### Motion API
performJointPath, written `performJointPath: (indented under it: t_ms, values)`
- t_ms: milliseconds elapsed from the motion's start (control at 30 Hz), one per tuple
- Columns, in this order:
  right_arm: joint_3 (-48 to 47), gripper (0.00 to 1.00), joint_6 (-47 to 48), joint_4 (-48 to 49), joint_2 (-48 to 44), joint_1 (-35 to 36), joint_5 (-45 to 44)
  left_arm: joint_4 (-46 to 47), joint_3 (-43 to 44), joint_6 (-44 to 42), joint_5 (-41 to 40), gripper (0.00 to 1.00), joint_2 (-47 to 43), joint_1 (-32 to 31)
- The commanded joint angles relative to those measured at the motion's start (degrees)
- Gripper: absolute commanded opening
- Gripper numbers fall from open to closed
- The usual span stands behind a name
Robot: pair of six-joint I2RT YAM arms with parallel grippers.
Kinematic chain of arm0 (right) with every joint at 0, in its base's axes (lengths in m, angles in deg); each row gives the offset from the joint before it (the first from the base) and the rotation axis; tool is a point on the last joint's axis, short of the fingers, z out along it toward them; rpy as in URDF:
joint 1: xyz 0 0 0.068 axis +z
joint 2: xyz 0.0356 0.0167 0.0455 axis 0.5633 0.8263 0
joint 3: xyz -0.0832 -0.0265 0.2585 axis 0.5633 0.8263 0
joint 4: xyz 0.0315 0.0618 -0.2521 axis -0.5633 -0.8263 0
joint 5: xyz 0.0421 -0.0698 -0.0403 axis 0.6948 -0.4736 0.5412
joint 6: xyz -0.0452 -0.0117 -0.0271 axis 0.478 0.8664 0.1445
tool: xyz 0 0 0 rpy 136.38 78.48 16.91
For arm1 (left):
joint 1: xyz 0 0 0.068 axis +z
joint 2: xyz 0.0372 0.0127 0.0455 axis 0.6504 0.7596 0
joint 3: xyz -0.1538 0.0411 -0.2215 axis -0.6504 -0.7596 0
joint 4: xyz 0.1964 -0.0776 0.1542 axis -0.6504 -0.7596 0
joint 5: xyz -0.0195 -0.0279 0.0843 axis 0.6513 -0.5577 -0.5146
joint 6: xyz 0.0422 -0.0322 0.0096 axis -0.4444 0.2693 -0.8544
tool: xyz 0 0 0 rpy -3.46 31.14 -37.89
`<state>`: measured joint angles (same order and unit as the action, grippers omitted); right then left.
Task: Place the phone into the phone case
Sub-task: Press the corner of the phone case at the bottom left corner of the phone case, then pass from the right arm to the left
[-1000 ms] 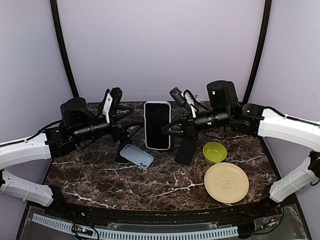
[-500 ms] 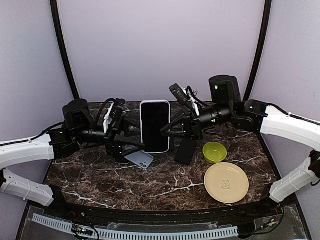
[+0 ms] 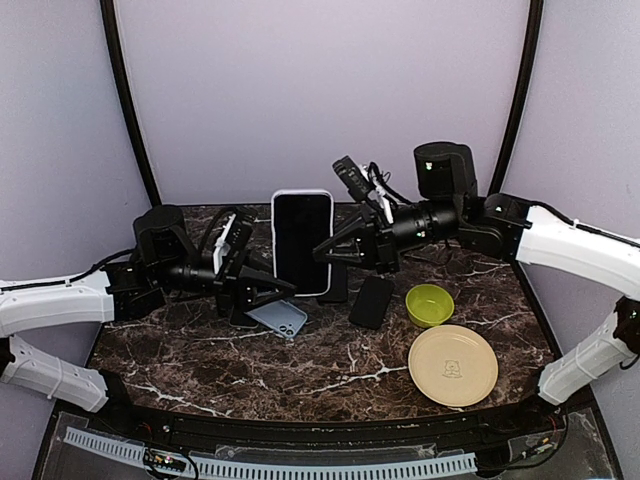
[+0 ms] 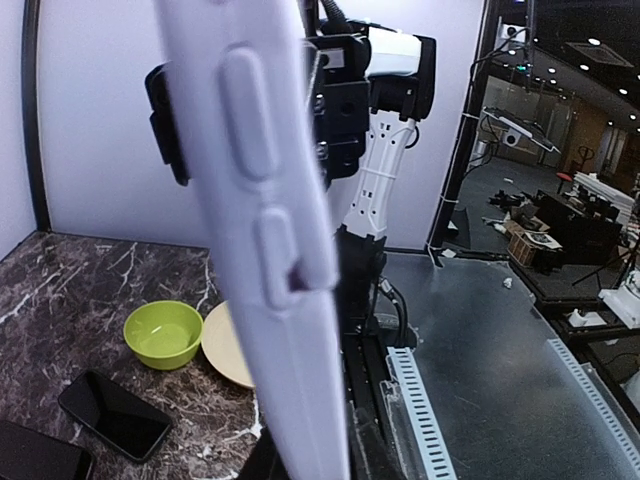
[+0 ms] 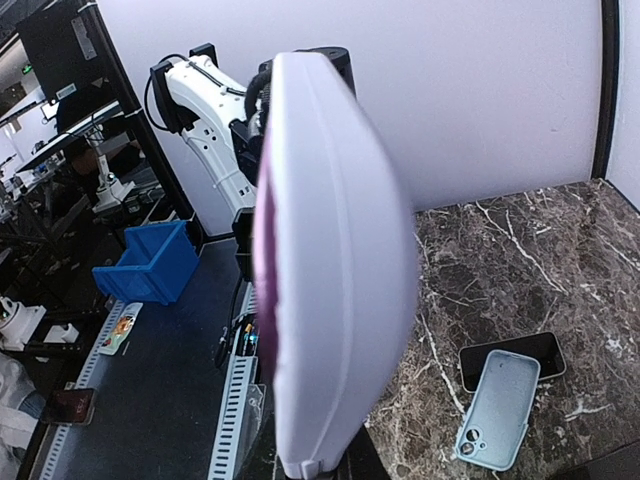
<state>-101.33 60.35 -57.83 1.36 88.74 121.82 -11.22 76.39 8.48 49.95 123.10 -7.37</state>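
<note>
- The right gripper (image 3: 330, 252) is clamped on the right edge of the phone (image 3: 302, 240). It holds the phone upright in the air over the back middle of the table (image 3: 200, 355), screen towards the top camera.
- The left gripper (image 3: 283, 289) is in at the phone's lower left corner. Its wrist cam is filled with the phone's side edge, but only the fingertips show there. So I can't tell if it's actually pinching or just alongside.
- The phone has a pale rim with moulded button bumps down the side and a lilac-ish back. To me that looks like a pale case (image 5: 345, 260) already around it. No idea if every corner is seated.
- A blue case (image 3: 281, 318) lies flat on the table, touching a black phone (image 5: 515, 352). Another black phone (image 3: 371, 300) sits near the green bowl (image 3: 430, 304) and plate (image 3: 453, 365).
- My read on progress: if the pale shell is the case, it's mostly done, with the edges to press home and the phone to set down. If the blue one is meant, nothing's in it yet.
</note>
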Motion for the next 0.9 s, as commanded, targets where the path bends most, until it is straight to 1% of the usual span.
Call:
performJointPath:
  t_ms: [0,67,100,133,167,233,267,300,367,400,500,600,633,667,800,867]
  values:
    - [-3.02,0.0,0.51,4.6,-0.5,1.51,1.13,3.28,0.76,1.77,-0.15,0.02,-0.09,0.09]
    - [-2.72,0.0,0.58,4.36,-0.58,1.57,0.18,4.14,0.29,2.11,-0.81,0.0,-0.45,0.05]
    - [-2.53,0.03,0.45,4.22,-0.51,1.61,-0.27,5.1,0.01,2.47,-0.98,0.0,-0.93,0.09]
    - [-2.22,0.09,0.22,4.21,-0.49,1.62,-0.87,5.54,-0.53,2.58,-1.46,0.0,-1.1,0.07]
    - [-1.83,0.18,-0.31,4.38,-0.49,1.62,-1.45,6.66,-0.79,2.96,-1.71,0.0,-1.6,0.05]
    - [-0.6,0.39,-1.27,4.9,-0.46,1.66,-2.45,8.45,-1.66,3.4,-2.42,0.0,-2.37,0.05]
    - [0.18,0.45,-1.69,5.28,-0.56,1.7,-2.79,9.02,-2.2,3.49,-3.06,0.0,-2.7,0.05]
    - [1.08,0.49,-2.05,5.81,-0.77,1.69,-3.07,10.15,-2.77,3.69,-3.34,0.0,-3.38,0.07]
    - [3.48,0.51,-3.26,7.04,-1.15,1.86,-4.24,11.52,-3.6,3.73,-3.81,0.0,-4.34,0.05]
    - [4.33,0.5,-3.67,7.73,-1.33,1.94,-4.69,12.27,-3.87,3.7,-4.13,0.0,-4.83,0.04]
    - [5.78,0.43,-4.78,8.88,-1.17,2.2,-4.35,13.21,-4.6,3.9,-4.31,0.0,-5.4,0.04]
    - [6.23,0.43,-4.91,8.81,-0.45,2.7,-4.44,13.43,-4.51,3.97,-4.16,0.0,-5.48,0.05]
    - [6.23,0.41,-4.84,8.8,-0.14,2.87,-4.34,13.44,-4.45,4.01,-3.97,0.0,-5.44,0.09]
    - [6.17,0.37,-4.75,8.84,0.12,3.04,-4.1,13.47,-4.42,4.08,-3.88,0.0,-5.36,0.05]
    - [5.8,0.13,-4.18,8.44,0.91,3.54,-4.63,13.26,-4.4,4.16,-3.79,0.0,-5.43,0.05]
    - [5.72,0.03,-3.7,8.05,0.92,3.62,-4.98,13.13,-4.47,3.95,-3.79,0.0,-5.6,0.04]
